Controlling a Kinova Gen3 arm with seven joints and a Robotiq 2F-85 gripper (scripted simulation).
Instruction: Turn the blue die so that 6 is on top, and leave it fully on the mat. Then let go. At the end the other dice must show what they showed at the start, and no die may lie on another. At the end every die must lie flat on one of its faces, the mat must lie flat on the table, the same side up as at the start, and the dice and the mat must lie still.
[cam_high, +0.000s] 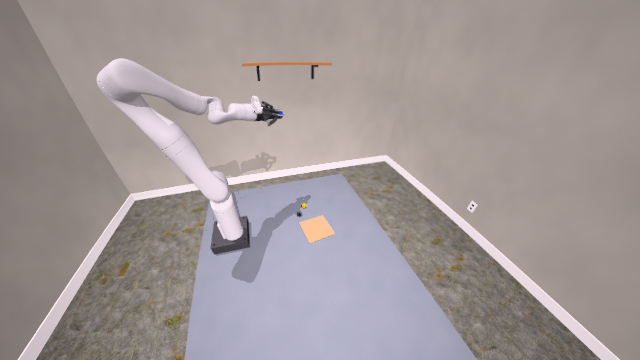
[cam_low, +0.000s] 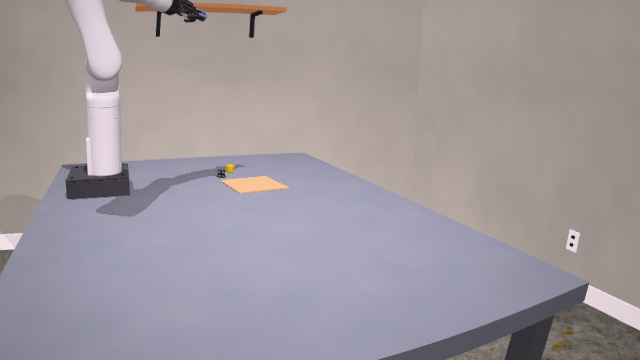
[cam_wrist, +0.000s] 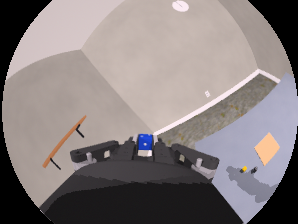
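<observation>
the end effector (cam_high: 276, 115), upper middle of the top view, is clamped on the blue die (cam_high: 280, 113); the mat (cam_high: 316, 228) lies far below, toward lower right.

Blue die (cam_wrist: 144, 141), yellow die (cam_high: 304, 205), black die (cam_high: 299, 214), orange mat (cam_high: 317, 229), grey table (cam_high: 320, 300)

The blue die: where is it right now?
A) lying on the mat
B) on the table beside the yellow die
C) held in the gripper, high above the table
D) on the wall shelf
C: the blue die sits clamped in the gripper far above the table, while the mat holds no die.
</observation>
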